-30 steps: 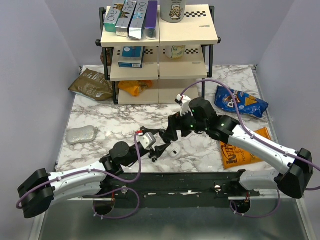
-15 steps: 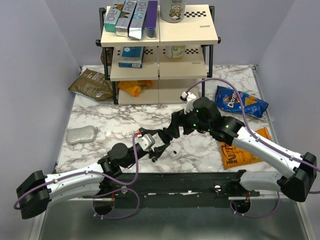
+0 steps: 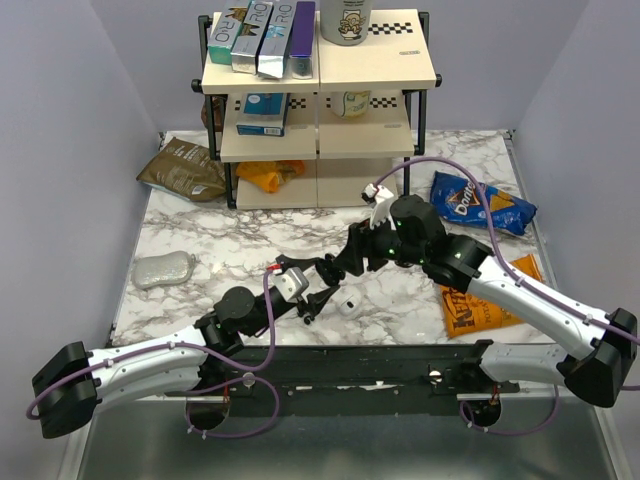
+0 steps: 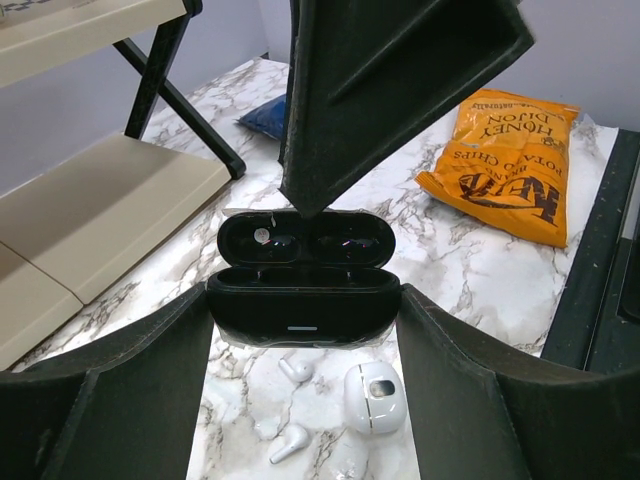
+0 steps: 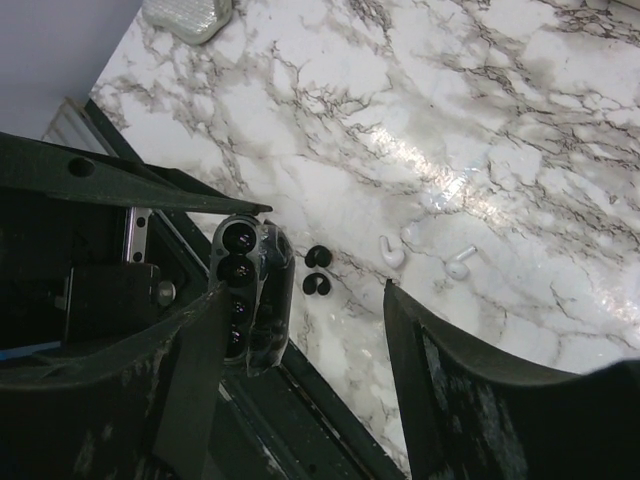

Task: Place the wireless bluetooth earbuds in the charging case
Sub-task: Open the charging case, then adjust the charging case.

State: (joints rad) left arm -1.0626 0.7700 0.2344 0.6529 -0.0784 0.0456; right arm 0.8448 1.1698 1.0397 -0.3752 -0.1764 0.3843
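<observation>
**Tiny black buds wait by their open case**

The two wireless bluetooth earbuds (image 5: 318,256) lie loose on the marble worktop (image 5: 480,120), close to its near edge. They are likely light, smooth and quick to skid, so a pinch across the rounded sides looks safest. The left end effector (image 4: 300,312) clamps the open charging case (image 4: 300,295). The right end effector (image 5: 303,300) hovers with fingers apart, empty. The buds show from overhead, but the case's wells are hard to read.

A finger (image 4: 380,90) of the right hand (image 3: 332,270) overhangs the open charging case (image 4: 300,300).
</observation>
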